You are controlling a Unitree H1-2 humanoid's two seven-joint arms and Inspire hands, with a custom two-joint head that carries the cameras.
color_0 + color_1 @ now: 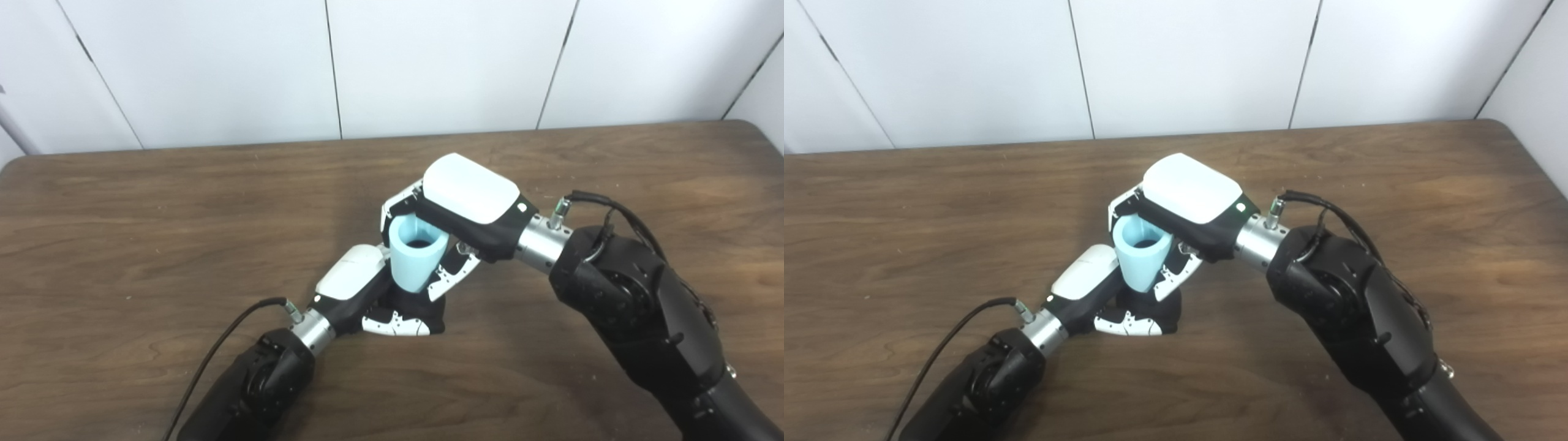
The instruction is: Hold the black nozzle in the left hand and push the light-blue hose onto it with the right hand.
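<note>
Left eye view: right robot hand (pixel 465 211), white-backed with black palm, wrapped around short light-blue cylindrical hose (pixel 414 256), open end up, dark inside. Hose held upright, slightly tilted, above brown wood-grain surface (pixel 153 233), mid-table. Left robot hand (pixel 367 294) low beneath the hose, fingers curled around something black at the hose's lower end; black nozzle itself not clearly discernible.

Right eye view: same arrangement. Right robot hand (pixel 1185 205) clamped on hose (pixel 1141 252); left robot hand (pixel 1102 297) closed under it, resting near the surface (pixel 906 214). Both hands touching around the hose base.
</note>
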